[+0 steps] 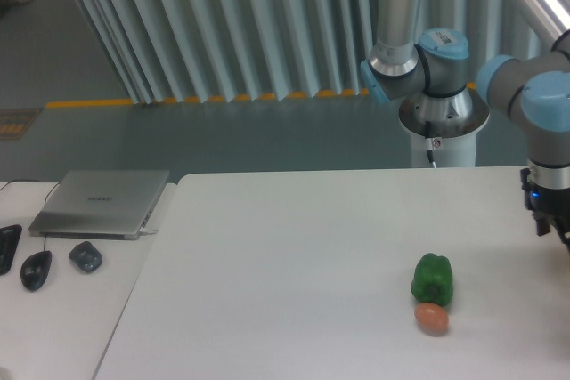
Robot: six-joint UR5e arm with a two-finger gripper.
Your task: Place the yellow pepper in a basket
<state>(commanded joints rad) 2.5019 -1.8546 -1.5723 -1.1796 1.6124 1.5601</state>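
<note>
At the right edge of the frame, your gripper (554, 220) was only partly in view: a dark wrist block with a small blue light, and below it a black part that the frame border cut off. You could not tell from this how far the jaws stood apart, nor whether anything was between them. The grey and light-blue arm (543, 95) rose from it and bent back to the pedestal (442, 135) behind the table.

Left of the gripper, well apart from it, the green pepper (433, 278) lay on the white table (285, 255). Just in front of it, touching or nearly so, sat a small orange-red round fruit (432, 318) (the picture was too soft to settle which).

The yellow pepper did not appear anywhere in this view, and no basket appeared either; you could not say where they were.

Further out, on the lower side table (62, 327) at the left, a closed silver laptop (100, 203) lay flat. In front of it were a dark grey rounded object (85, 256) and a black mouse (36, 270), near each other but apart, with the corner of a black keyboard (7, 246) at the frame's left edge. Behind everything hung pale ribbed curtain panels (223, 24), above a floor marked with a yellow line (178, 100).
</note>
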